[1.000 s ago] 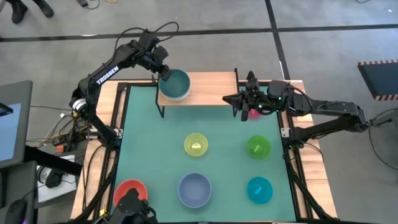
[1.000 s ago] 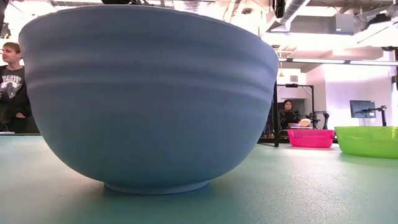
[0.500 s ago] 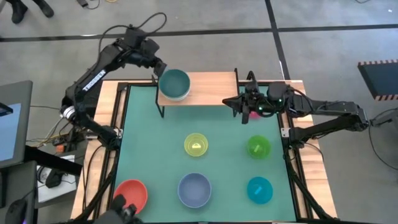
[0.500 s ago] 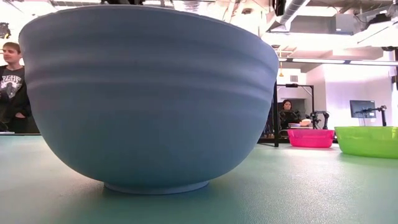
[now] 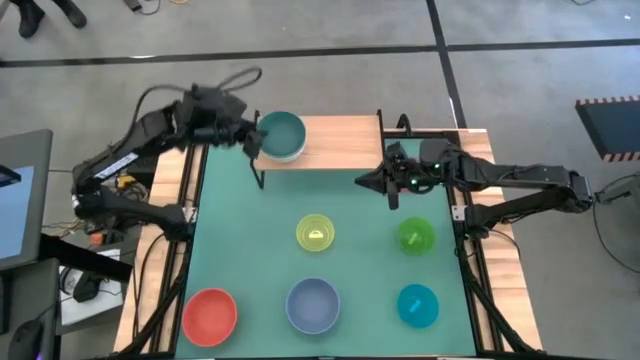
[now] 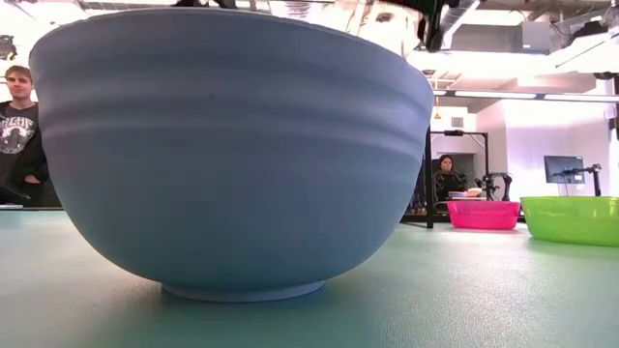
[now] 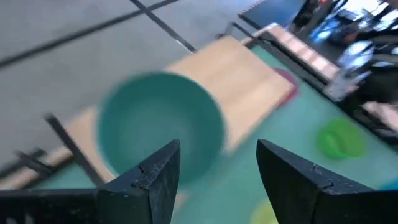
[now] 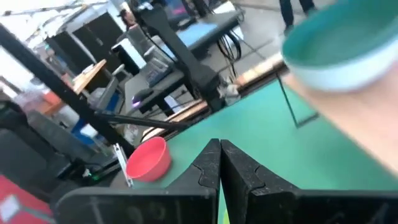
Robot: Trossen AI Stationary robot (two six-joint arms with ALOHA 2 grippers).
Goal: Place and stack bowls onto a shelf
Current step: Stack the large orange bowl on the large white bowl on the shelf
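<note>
Taking the shelf (image 5: 330,143) as the landmark, the bowls farthest from it sit in a row along the near edge of the green counter (image 5: 250,250): the red bowl (image 5: 210,313), the periwinkle bowl (image 5: 313,305), which fills the low view because it stands right at that camera, and the cyan bowl (image 5: 417,305). They appear to be simply waiting their turn. Closer to the shelf, in the middle of the counter, stand the yellow bowl (image 5: 315,232) and the green bowl (image 5: 416,236), well apart from each other and free on all sides, which should leave room for fingers to come down over a rim. The right gripper (image 5: 390,183) hangs over the counter just in front of the shelf's right end, above the spot where the low view shows the pink bowl (image 6: 483,214) resting beside a shelf leg; its fingers (image 8: 208,171) are pressed together and hold nothing, so it seems to be positioning itself, not carrying. On the shelf's left end sits the dark teal bowl (image 5: 281,134), whose pale outer wall shows in the right wrist view. The left gripper (image 5: 250,140) is just off the shelf's left edge beside that bowl, its fingers (image 7: 155,177) half open and empty, with the teal bowl clear of them, consistent with a bowl just set down.
</note>
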